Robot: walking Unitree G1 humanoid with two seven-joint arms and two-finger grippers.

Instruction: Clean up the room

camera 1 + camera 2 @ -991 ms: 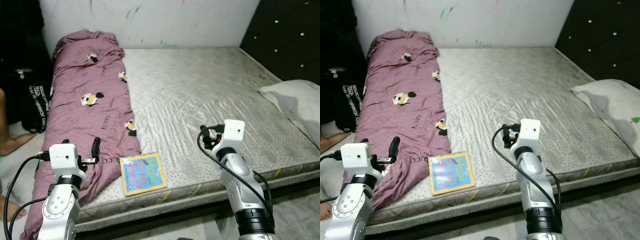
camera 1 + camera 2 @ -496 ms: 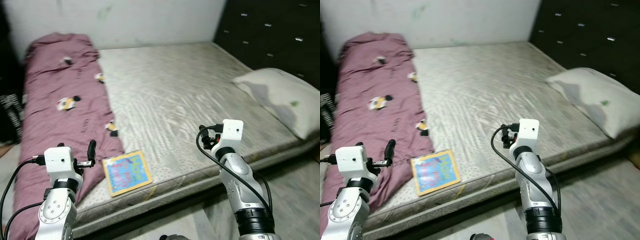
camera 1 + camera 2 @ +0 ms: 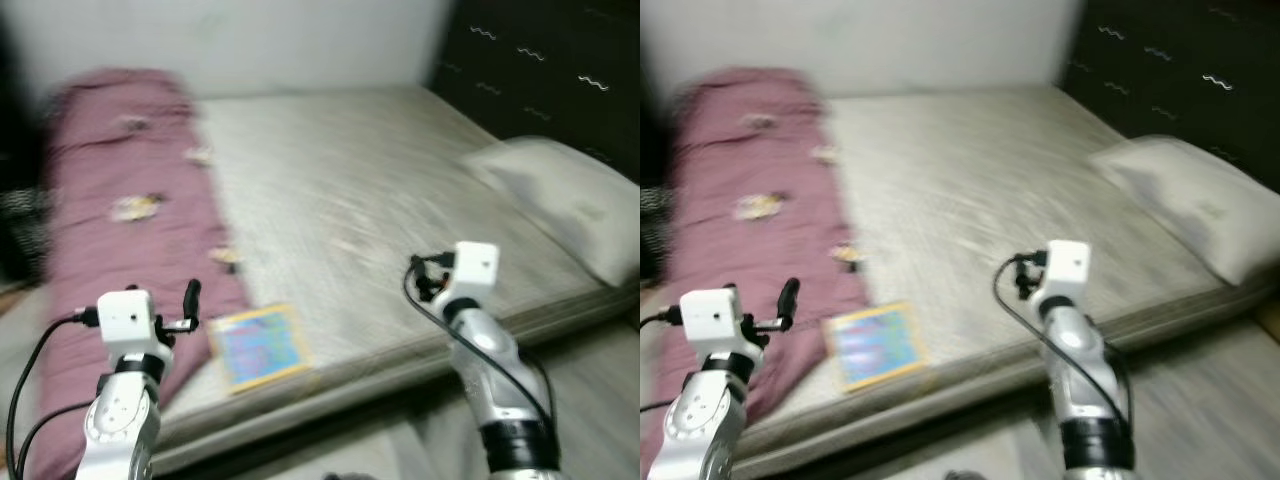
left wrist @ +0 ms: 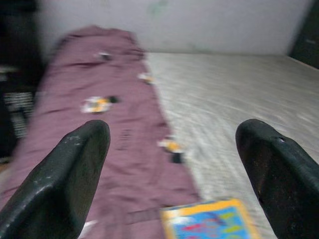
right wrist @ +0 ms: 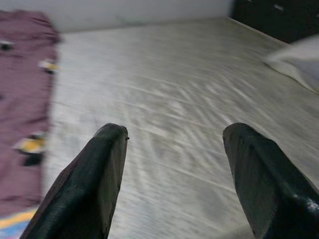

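A maroon blanket [image 3: 110, 215] with small cartoon prints lies along the left side of a bare grey mattress [image 3: 350, 170]. A yellow-and-blue picture book [image 3: 260, 345] rests flat near the mattress's front edge, beside the blanket. A white pillow [image 3: 560, 205] lies at the right end. My left gripper [image 4: 174, 174] is open in front of the blanket and book, holding nothing. My right gripper [image 5: 172, 179] is open above the middle of the mattress front, also holding nothing. The head views are blurred.
A pale wall [image 3: 300, 40] runs behind the bed and a dark tufted headboard [image 3: 550, 70] stands at the right. Grey floor [image 3: 590, 390] lies in front of the mattress. Dark objects [image 3: 20, 230] sit left of the blanket.
The camera has swung to the right and then shifted a little, so the bed slides left and the pillow comes further into view. Both arms keep their raised poses with fingers open.
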